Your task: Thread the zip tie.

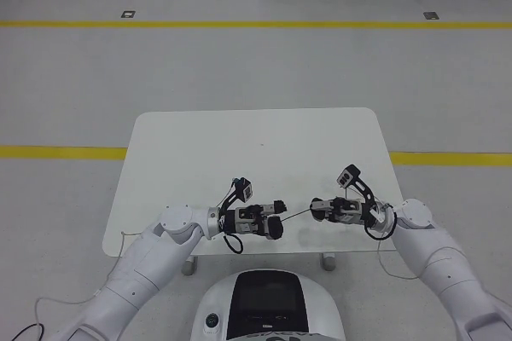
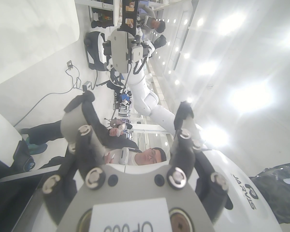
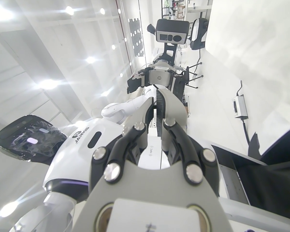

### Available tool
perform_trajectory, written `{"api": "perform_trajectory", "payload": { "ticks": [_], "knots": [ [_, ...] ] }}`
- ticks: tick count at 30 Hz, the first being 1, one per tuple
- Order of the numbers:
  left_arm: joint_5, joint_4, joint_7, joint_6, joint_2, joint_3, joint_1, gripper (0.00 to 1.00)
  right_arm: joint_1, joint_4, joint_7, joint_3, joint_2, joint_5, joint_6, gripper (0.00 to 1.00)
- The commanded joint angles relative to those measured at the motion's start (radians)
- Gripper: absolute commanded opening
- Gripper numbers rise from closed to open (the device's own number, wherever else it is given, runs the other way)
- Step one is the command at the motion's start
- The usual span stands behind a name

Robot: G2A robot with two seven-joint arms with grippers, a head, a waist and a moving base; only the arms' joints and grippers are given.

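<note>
Floor [image 1: 256,68]: pale grey, carrying two yellow lines [image 1: 239,24] running crosswise.
Table [image 1: 239,145]: white, round-cornered, standing over the nearer line.
Ceiling lights [image 3: 68,10]: glaring white overhead.

Left end effector [image 2: 133,105] spread, right end effector [image 3: 156,98] pinched together

Worktop [image 1: 239,145] is showing a smooth matt face | left end effector [image 2: 133,105] is displaying a brushed metal plate, matt black plastic links, glossy metal rivets | right end effector [image 3: 157,100] is showing likewise | zip tie [image 1: 297,213] is appearing as dark plastic.
</note>
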Motion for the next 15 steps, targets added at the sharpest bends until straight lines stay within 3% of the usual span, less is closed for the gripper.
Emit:
{"api": "perform_trajectory", "payload": {
  "ticks": [1, 15],
  "knots": [
    [0.0, 0.0, 0.0, 0.0, 0.0, 0.0, 0.0, 1.0, -0.001, -0.002, 0.0, -0.001, 0.0, 0.002, 0.0, 0.0],
    [0.006, -0.003, 0.018, -0.005, 0.0, 0.0, 0.001, 1.0, 0.005, -0.017, -0.022, -0.025, 0.001, -0.03, 0.004, 0.0]
  ]
}}
